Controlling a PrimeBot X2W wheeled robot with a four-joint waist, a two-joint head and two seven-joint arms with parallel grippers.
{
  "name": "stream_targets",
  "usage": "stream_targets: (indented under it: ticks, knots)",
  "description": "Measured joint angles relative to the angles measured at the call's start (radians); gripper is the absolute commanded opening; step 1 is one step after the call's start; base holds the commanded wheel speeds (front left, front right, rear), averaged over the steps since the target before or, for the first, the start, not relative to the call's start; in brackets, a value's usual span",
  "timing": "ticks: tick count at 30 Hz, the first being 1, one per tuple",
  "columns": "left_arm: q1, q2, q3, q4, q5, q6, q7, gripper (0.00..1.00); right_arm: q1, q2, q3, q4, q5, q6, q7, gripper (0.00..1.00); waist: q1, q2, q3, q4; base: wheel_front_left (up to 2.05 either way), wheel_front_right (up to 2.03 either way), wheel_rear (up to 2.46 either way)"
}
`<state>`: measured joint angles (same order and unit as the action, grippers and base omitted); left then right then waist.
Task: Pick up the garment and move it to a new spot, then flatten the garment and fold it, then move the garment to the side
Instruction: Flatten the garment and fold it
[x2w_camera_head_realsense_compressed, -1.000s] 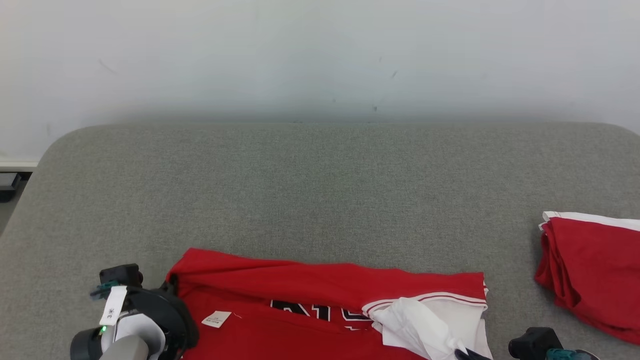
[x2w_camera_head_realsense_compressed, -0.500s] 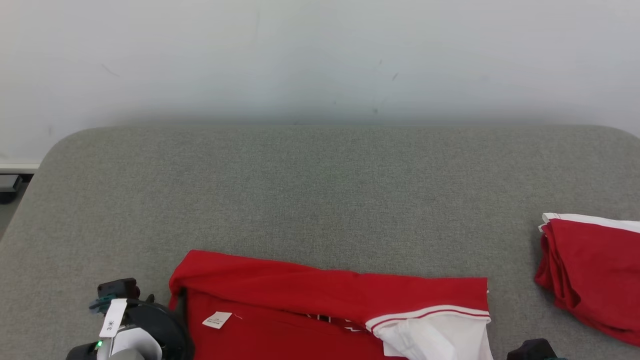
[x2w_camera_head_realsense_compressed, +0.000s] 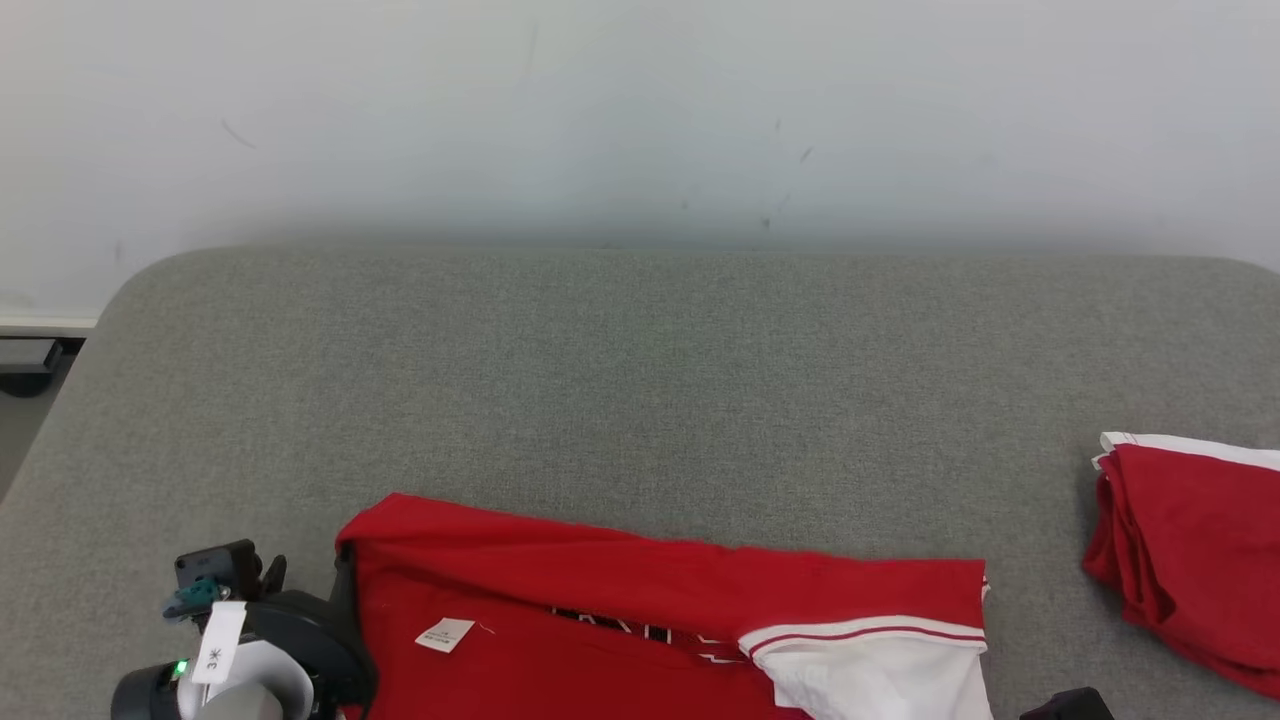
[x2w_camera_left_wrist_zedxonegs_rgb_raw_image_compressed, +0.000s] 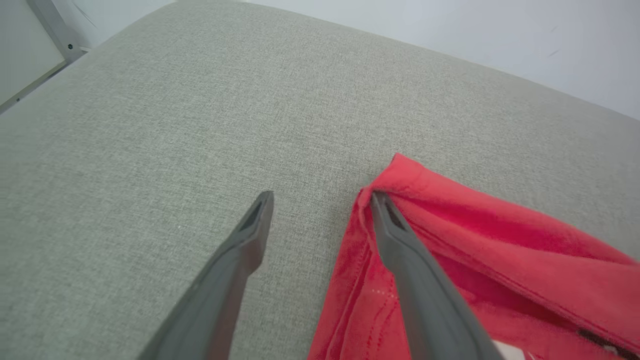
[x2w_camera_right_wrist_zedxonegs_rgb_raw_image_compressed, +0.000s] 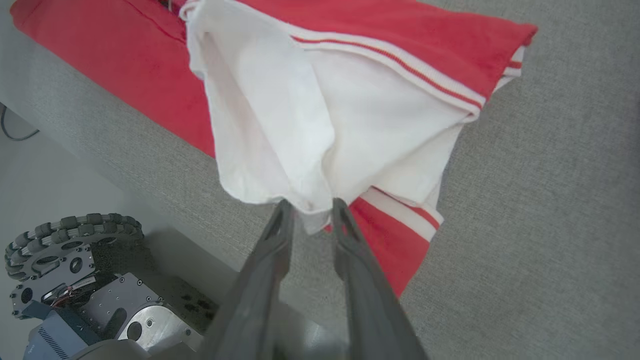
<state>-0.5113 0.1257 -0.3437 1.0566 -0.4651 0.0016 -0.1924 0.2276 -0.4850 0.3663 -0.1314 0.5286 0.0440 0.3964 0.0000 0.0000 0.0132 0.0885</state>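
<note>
The garment (x2w_camera_head_realsense_compressed: 620, 590) is a red shirt with a white sleeve (x2w_camera_head_realsense_compressed: 880, 670), lying flat along the near edge of the grey table (x2w_camera_head_realsense_compressed: 640, 380). In the left wrist view my left gripper (x2w_camera_left_wrist_zedxonegs_rgb_raw_image_compressed: 322, 196) is open; its right finger touches the folded red corner (x2w_camera_left_wrist_zedxonegs_rgb_raw_image_compressed: 400, 172) and its left finger stands over bare table. My left wrist (x2w_camera_head_realsense_compressed: 240, 650) sits just left of the shirt. In the right wrist view my right gripper (x2w_camera_right_wrist_zedxonegs_rgb_raw_image_compressed: 312, 202) is open by a narrow gap, with the tip of the white sleeve (x2w_camera_right_wrist_zedxonegs_rgb_raw_image_compressed: 300, 115) hanging between the fingertips.
A second red garment (x2w_camera_head_realsense_compressed: 1190, 540), folded, lies at the table's right side. Behind the table a pale wall rises. Below the table's front edge the right wrist view shows the robot's base and a wheel (x2w_camera_right_wrist_zedxonegs_rgb_raw_image_compressed: 70, 240).
My left gripper has opened off the shirt's red corner. The white sleeve has dropped from its raised bunch to lie flatter, and my right fingers have parted. The camera shifted slightly.
</note>
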Motion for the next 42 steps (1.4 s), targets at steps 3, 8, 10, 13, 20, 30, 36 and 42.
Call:
stream_targets:
  ticks: [3,8,10,13,20,30,36,42]
  knots:
    - [0.023,0.014,-0.005,-0.003,0.013,0.019,-0.002,1.00,0.008,0.000,0.000,0.001,0.000,-0.002,0.002,1.00,0.0001,0.0001,0.001,0.001,0.00,0.00,0.00]
    - [0.043,0.053,-0.023,-0.008,0.037,0.057,-0.003,1.00,0.010,0.000,0.000,0.006,0.000,-0.010,0.014,1.00,0.0001,0.0000,0.000,0.001,0.00,0.00,0.00]
    - [0.052,0.063,-0.023,-0.016,0.053,0.066,-0.004,1.00,0.010,0.000,-0.001,0.006,0.000,-0.012,0.017,1.00,0.0001,0.0000,-0.001,0.002,0.00,0.00,0.00]
    - [0.075,0.067,-0.026,-0.042,0.066,0.087,-0.020,1.00,0.012,-0.003,-0.006,0.005,0.000,-0.020,0.018,1.00,0.0001,0.0000,-0.005,0.003,0.00,0.00,0.00]
    - [0.118,0.057,-0.030,-0.183,0.087,0.096,-0.055,1.00,0.007,-0.004,-0.046,-0.008,-0.016,-0.054,-0.027,1.00,0.0001,0.0000,-0.024,0.007,0.00,0.00,0.00]
    - [0.275,0.072,-0.057,-0.440,0.113,0.067,-0.058,1.00,-0.034,0.097,-0.129,-0.023,-0.028,-0.128,-0.154,1.00,0.0000,0.0000,-0.063,0.003,0.00,0.00,0.00]
    - [0.367,0.089,-0.051,-0.605,0.118,0.059,-0.058,1.00,-0.033,0.137,-0.154,0.003,-0.028,-0.142,-0.219,1.00,0.0000,0.0000,-0.087,-0.002,0.00,0.00,0.00]
    - [0.449,0.117,-0.038,-0.749,0.124,0.052,-0.058,1.00,-0.033,0.188,-0.211,0.031,-0.029,-0.159,-0.294,1.00,0.0000,0.0000,-0.104,-0.008,0.00,0.00,0.00]
